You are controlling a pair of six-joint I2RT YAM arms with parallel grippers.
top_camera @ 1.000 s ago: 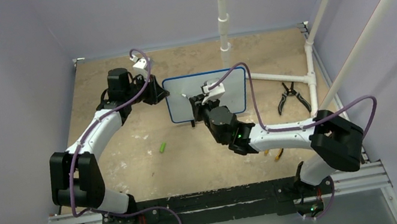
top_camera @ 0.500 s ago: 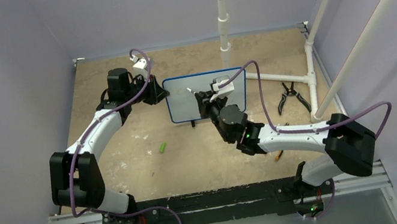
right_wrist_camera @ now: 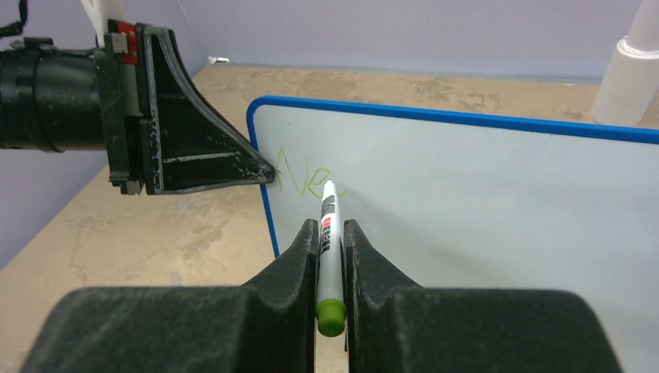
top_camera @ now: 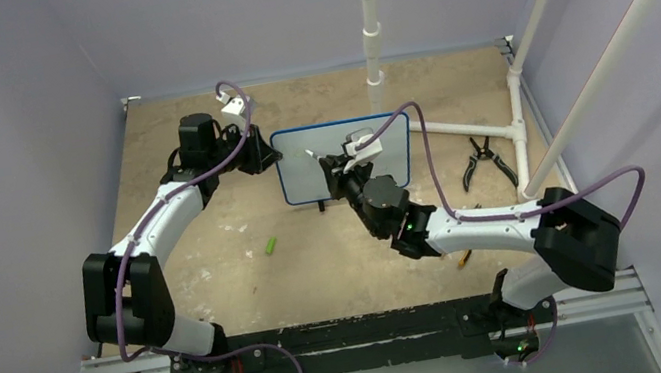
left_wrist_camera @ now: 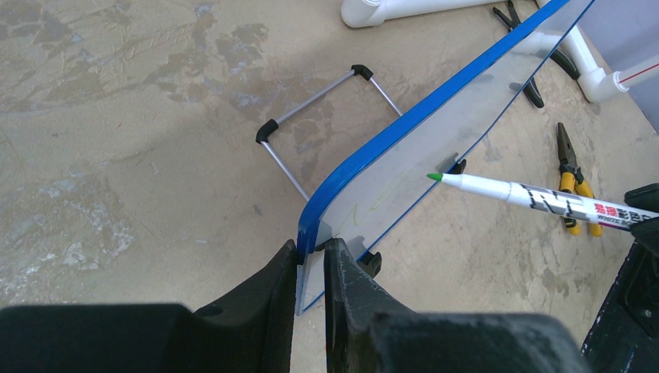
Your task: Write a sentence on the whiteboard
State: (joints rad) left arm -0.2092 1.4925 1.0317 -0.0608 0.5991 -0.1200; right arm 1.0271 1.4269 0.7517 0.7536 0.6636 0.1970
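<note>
The whiteboard [top_camera: 305, 179], white with a blue frame, stands upright mid-table. My left gripper [top_camera: 269, 156] is shut on its left edge; in the left wrist view the fingers [left_wrist_camera: 311, 252] pinch the blue frame [left_wrist_camera: 365, 155]. My right gripper [right_wrist_camera: 329, 227] is shut on a white marker [right_wrist_camera: 329, 225] with a green end. The marker's tip is at the board [right_wrist_camera: 482, 186], by the faint green letters of the sentence [right_wrist_camera: 299, 175] in the upper left corner. The letters also show in the left wrist view [left_wrist_camera: 357, 214], with the marker tip [left_wrist_camera: 435, 177] beside the board face.
A green marker cap [top_camera: 270, 245] lies on the table left of centre. Black pliers [top_camera: 484, 161] lie right of the board, and yellow-handled pliers [top_camera: 463, 258] lie by my right arm. White PVC pipes [top_camera: 369, 18] stand behind and to the right. A wire stand [left_wrist_camera: 326, 109] lies behind the board.
My right arm's elbow swung right, and the marker tip shifted slightly near the board's upper left. The left arm and the board have not moved.
</note>
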